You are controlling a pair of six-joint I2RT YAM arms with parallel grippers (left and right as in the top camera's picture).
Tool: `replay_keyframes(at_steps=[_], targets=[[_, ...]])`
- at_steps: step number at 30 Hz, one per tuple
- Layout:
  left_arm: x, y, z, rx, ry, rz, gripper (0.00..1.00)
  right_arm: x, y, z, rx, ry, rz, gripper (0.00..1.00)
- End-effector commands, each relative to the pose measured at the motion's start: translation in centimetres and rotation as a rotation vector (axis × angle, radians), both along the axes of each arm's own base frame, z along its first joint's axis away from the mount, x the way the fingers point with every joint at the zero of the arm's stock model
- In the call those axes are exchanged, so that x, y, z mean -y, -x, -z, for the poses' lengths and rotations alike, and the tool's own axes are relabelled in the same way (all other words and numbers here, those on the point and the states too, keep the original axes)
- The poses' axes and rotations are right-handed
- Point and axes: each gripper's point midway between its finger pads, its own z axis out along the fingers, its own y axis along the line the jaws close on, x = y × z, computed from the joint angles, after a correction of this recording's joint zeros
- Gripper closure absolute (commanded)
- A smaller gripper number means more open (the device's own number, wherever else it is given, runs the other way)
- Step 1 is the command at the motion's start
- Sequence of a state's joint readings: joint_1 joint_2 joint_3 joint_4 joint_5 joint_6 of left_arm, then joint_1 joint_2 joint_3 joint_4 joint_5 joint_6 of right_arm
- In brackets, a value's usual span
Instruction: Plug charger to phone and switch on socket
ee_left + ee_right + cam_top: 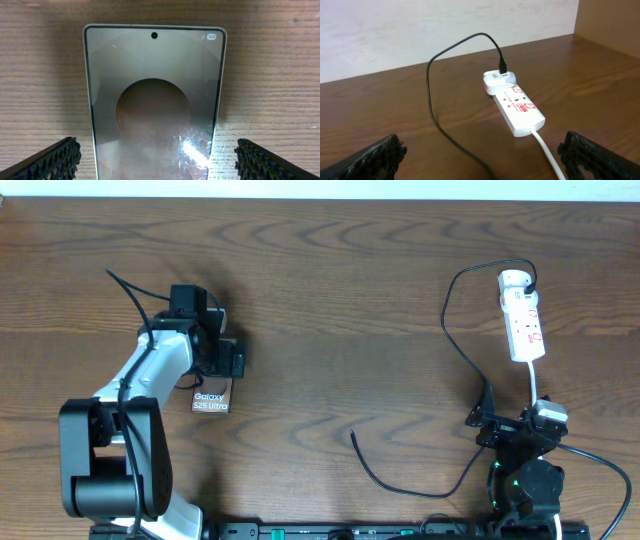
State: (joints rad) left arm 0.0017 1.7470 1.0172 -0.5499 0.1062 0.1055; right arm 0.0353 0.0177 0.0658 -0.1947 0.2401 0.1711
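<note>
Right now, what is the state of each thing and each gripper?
phone: lying flat, screen showing a battery icon, no cable attached.
socket: switch position cannot be told.
charger: far end in the socket's adapter, tip loose on table.
left gripper: open, above phone.
right gripper: open, empty.

A: Illumination level?
B: Even and moderately bright, sourced from above. The left arm (150, 370) casts a soft shadow on the table (350, 300).
A: Glare or blur?
B: White glare patch low on the phone (155, 100) glass. Upper corners of that view darken.
</note>
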Motion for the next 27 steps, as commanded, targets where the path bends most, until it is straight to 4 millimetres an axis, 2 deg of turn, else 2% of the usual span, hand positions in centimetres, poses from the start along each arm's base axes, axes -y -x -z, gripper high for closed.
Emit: replay_keyframes(at_steps=[1,10,27], targets=[[0.1,0.6,1.0,-0.027,0.005,0.007,0.02,0.0,0.0,0.1,-0.005,0.012,-0.002,0.01],[0.1,0.7,1.9,-0.037,0.004,0.007,0.02,0.0,0.0,0.2,-0.006,0.012,-0.002,0.01],[0.1,1.0,2.3,-0.044,0.004,0.007,0.02,0.0,0.0,0.2,-0.006,0.012,-0.002,0.01]])
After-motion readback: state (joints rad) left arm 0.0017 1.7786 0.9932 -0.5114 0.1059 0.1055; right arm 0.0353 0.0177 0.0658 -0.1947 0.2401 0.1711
